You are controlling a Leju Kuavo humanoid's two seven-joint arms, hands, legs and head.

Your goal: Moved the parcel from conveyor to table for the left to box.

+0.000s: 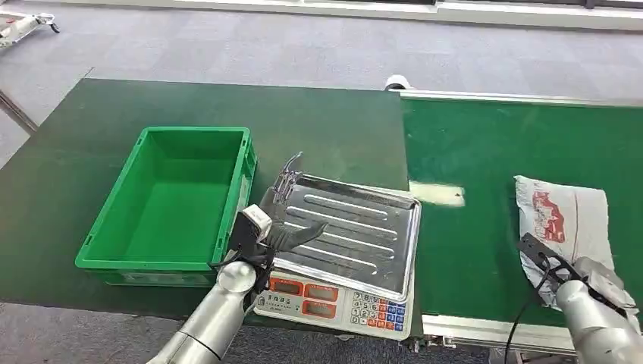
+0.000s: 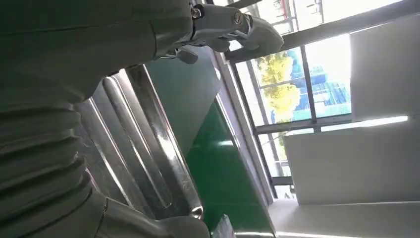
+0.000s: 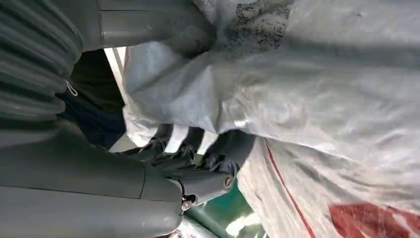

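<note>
My right robot hand (image 1: 565,274) grips the parcel (image 1: 565,220), which lies on the conveyor (image 1: 485,152) at the right; nothing is moved yet. My left robot hand (image 1: 277,235) (fingers apart, holding nothing) waits over the tray (image 1: 364,235).

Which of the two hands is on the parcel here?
The right hand, gripping the near edge of the white parcel on the conveyor. The left hand holds nothing, hovering over the scale's steel tray.

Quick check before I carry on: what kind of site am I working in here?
Probably a parcel-sorting or packing station, likely a test setup. A green conveyor carries a bagged parcel, a scale with a steel tray sits beside it, and a green bin waits nearby.
</note>
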